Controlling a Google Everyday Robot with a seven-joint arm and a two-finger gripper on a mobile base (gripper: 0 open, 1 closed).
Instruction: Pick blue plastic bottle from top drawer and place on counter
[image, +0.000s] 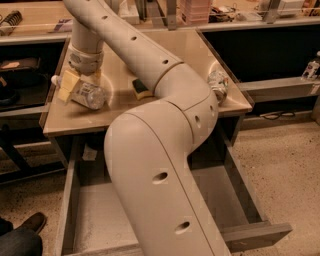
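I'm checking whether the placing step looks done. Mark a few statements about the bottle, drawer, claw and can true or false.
1. The blue plastic bottle lies on its side on the counter. True.
2. The top drawer is pushed shut. False: it is pulled out below the counter.
3. The claw is at the bottle, over the counter's left part in the picture. True.
4. The dented can sits inside the drawer. False: it is on the counter, near the right edge.
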